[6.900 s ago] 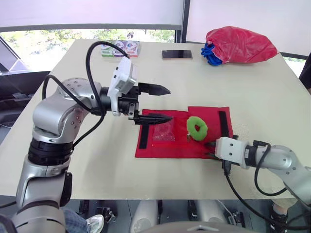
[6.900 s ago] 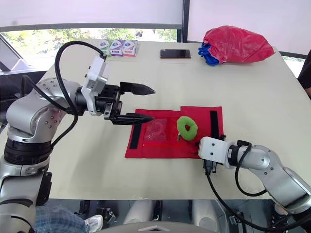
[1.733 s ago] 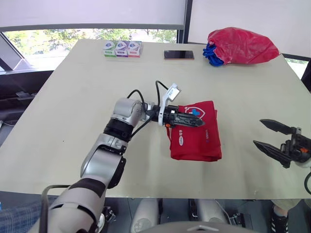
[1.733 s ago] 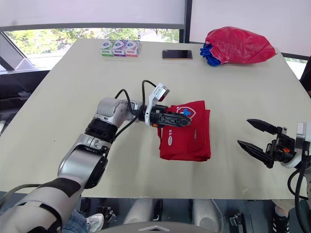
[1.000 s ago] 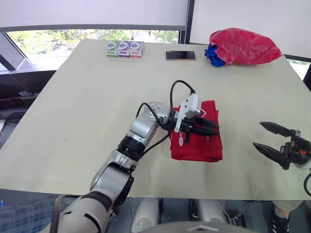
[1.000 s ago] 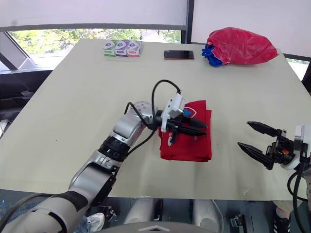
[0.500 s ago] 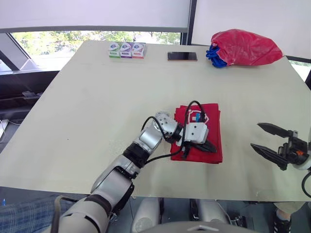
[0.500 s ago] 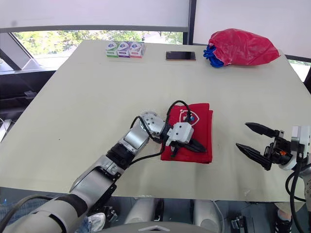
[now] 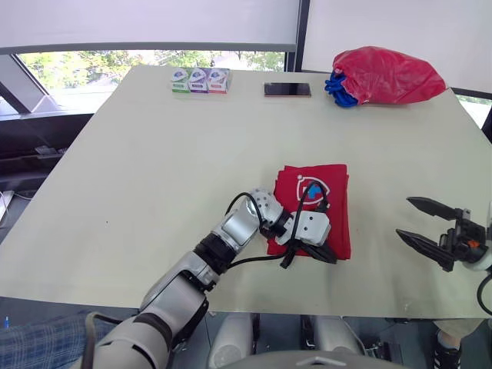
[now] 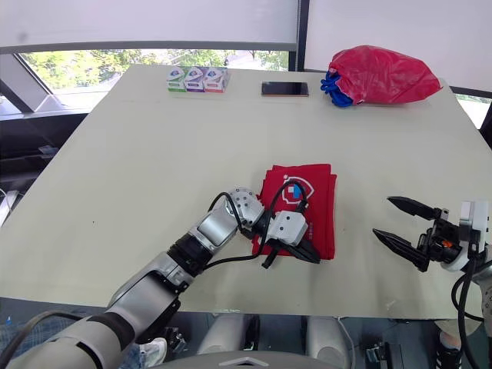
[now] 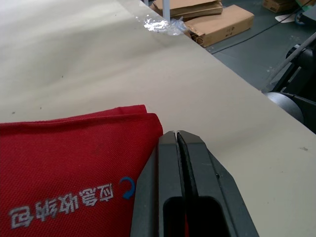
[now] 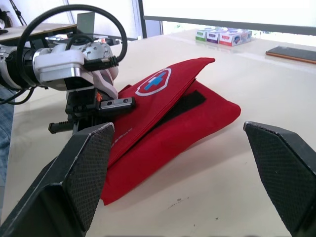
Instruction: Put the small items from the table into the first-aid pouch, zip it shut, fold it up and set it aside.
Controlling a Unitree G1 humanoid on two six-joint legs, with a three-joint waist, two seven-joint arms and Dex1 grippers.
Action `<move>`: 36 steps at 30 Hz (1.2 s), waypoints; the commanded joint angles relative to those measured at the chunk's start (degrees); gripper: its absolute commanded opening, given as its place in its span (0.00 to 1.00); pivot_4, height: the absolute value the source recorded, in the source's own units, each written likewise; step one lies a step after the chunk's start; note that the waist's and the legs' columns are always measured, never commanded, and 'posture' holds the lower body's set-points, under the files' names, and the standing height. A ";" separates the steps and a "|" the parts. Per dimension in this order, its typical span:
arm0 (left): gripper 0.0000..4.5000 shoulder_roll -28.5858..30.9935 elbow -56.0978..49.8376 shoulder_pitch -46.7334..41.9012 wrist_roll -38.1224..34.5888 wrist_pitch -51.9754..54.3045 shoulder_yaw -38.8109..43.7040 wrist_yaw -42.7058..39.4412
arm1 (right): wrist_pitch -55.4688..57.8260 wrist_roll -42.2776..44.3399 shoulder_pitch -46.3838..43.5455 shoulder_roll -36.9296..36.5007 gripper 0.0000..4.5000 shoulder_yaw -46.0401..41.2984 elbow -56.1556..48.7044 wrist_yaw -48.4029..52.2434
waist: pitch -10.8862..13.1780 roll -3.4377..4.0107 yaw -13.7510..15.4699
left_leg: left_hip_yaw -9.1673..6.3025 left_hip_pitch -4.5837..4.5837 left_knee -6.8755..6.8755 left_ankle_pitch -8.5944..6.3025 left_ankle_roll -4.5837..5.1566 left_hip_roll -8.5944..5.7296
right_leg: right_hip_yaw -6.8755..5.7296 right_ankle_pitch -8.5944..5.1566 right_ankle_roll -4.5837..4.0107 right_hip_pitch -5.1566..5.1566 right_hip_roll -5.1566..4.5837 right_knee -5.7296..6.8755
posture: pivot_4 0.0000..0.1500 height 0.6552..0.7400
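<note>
The red first-aid pouch [image 9: 327, 192] lies folded on the table, its white shield badge with a blue cross facing up. My left gripper [image 9: 329, 256] is shut and lies low at the pouch's near edge, its fingers over the near right corner. In the left wrist view the two black fingers [image 11: 168, 163] are pressed together with nothing between them, and their tips sit by the corner of the red fabric [image 11: 74, 148]. My right gripper [image 9: 403, 216] stands open to the right of the pouch, apart from it, with nothing between its fingers. The right wrist view shows the pouch [image 12: 168, 98] ahead.
A red plastic bag [image 9: 384, 73] with something blue beside it sits at the far right. A dark phone [image 9: 287, 90] and three small boxes [image 9: 199, 79] lie along the far edge. The table's front edge [image 9: 254, 307] runs just below the left gripper.
The pouch, open flat with a green ring on it several seconds ago, now lies folded. Over the last second my left gripper slid across it to its near edge. The right gripper stayed put.
</note>
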 commanded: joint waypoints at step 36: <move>0.02 -9.62 50.18 -24.75 10.36 -8.95 19.13 35.39 | -6.33 -1.49 0.09 -0.31 1.00 0.36 2.51 0.71 | -0.05 -0.06 0.16 | -0.24 0.10 0.18 -0.07 0.12 -0.22 | -0.06 -0.13 0.27 0.35 0.00 -0.05 | 1.00 1.00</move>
